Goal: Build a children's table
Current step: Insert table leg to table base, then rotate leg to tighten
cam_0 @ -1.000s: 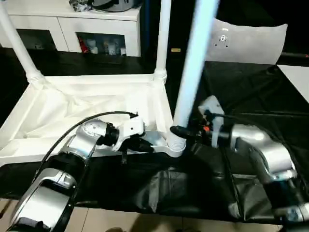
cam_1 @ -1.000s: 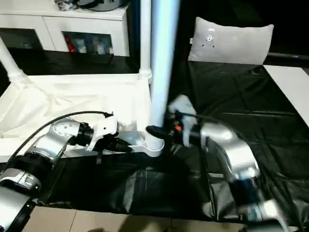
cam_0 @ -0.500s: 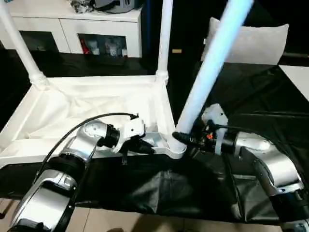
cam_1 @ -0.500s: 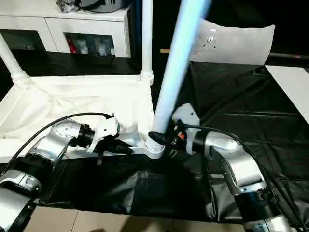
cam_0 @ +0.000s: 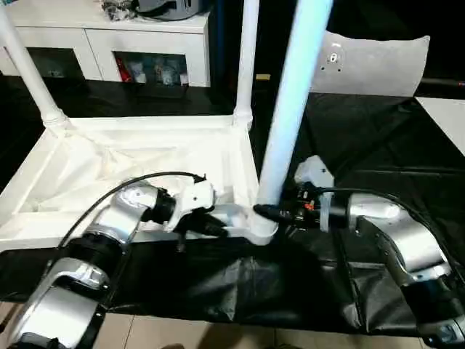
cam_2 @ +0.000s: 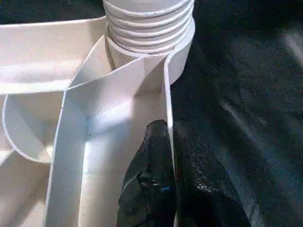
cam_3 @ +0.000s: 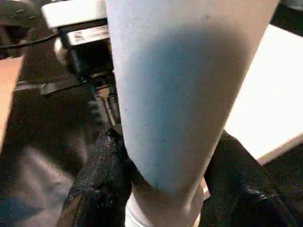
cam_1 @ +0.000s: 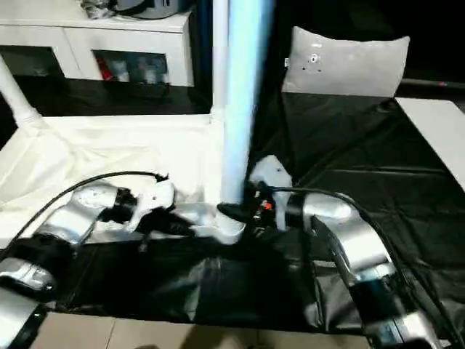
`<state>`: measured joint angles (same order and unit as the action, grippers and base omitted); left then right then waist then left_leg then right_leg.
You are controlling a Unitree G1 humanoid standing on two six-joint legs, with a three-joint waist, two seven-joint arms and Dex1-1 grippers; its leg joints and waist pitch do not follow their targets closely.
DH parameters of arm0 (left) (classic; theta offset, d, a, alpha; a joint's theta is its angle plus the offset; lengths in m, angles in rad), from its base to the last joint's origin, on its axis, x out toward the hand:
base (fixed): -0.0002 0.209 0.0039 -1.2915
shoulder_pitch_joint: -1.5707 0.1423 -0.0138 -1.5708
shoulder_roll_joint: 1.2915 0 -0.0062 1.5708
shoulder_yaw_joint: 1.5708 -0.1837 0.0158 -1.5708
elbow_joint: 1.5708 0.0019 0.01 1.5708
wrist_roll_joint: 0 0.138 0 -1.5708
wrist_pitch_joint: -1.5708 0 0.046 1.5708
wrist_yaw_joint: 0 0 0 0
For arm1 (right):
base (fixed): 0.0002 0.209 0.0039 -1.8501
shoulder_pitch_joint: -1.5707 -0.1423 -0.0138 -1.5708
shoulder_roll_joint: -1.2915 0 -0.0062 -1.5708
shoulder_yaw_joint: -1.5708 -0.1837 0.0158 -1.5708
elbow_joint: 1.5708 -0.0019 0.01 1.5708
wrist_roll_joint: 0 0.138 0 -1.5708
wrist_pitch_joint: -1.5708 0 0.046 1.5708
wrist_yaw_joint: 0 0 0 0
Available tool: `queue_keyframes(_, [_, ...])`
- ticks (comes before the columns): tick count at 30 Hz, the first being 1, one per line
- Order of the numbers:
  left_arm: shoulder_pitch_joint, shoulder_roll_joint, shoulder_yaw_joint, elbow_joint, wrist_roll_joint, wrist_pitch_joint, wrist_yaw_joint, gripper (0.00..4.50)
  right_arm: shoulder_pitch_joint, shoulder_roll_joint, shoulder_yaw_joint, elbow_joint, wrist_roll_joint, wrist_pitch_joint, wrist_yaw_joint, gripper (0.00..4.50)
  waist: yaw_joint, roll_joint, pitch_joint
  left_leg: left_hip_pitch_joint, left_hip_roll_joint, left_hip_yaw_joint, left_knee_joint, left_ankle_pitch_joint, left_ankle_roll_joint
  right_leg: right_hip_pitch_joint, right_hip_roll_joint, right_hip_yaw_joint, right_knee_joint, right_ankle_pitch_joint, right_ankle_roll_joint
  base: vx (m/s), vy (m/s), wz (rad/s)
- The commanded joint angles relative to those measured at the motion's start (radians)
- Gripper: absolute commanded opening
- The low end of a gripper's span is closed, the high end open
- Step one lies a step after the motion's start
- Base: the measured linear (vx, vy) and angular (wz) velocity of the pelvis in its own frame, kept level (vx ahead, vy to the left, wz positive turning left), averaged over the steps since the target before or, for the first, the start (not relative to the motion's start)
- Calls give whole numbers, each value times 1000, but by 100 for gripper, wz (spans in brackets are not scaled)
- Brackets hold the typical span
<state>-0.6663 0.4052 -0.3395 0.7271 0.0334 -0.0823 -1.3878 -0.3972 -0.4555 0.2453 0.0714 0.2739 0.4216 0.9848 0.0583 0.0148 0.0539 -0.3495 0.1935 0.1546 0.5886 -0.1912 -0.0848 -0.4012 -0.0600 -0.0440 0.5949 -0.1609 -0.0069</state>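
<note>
White children's table (cam_0: 131, 156) lies upside down on black sheeting (cam_0: 378, 138). Right gripper (cam_0: 265, 212) grasps the leg (cam_0: 290, 109) at the near-right corner socket; left gripper (cam_2: 165, 142) pinches the near rim.

Near-corner leg (cam_0: 290, 109) back close to upright after leaning away toward the right half a second ago, right gripper (cam_0: 270, 212) clamped at its base and swung round with it, right forearm now reaching in more level
</note>
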Motion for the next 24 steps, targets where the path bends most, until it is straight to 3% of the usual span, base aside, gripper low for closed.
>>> queue_keyframes(1, [-50, -37, -39, -47, -32, -26, -113, 0, 47, -14, 115, 113, -75, 46, 6, 186, -1, 15, -46, 5, 24, -1, -80, -336, -2, 43, -65, 37, -86, -396, -191, 0, 0, 0])
queue_keyframes(7, [-152, -78, -34, 62, 5, -65, -71, 0, 39, -5, 128, 99, -68, 71, 34, 186, -1, 11, -40, 10, 23, -2, -81, -362, 0, 38, -64, 37, -95, -442, -179, 0, 0, 0])
queue_keyframes(11, [-175, -71, -31, 103, 29, -83, -35, 0, 43, -5, 124, 89, -73, 69, 28, 186, -1, 9, -37, 14, 21, -3, -81, -382, 2, 34, -65, 35, -103, -504, -160, 0, 0, 0])
queue_keyframes(15, [-177, -63, -19, 119, 40, -77, 19, 0, 54, 1, 107, 78, -79, 67, 0, 186, -3, 9, -35, 13, 21, -10, -84, -401, 2, 29, -69, 31, -113, -597, -119, 0, 0, 0])
queue_keyframes(20, [-124, -49, 44, 47, 9, 41, 98, 0, 93, 39, 47, 47, -70, 94, -115, 186, -8, 10, -33, 14, 22, -17, -89, -438, -8, 25, -72, 25, -121, -653, -93, 0, 0, 0])
queue_keyframes(23, [-38, -28, 81, -112, -26, 177, 121, 0, 118, 81, 5, 39, -75, 110, -215, 186, -12, 14, -35, 13, 25, -21, -94, -443, -10, 28, -74, 21, -121, -642, -95, 0, 0, 0])
queue_keyframes(24, [-9, -24, 90, -170, -34, 223, 136, 0, 120, 99, -7, 46, -78, 114, -251, 186, -18, 17, -29, 10, 26, -21, -98, -463, -12, 21, -72, 20, -125, -642, -99, 0, 0, 0])
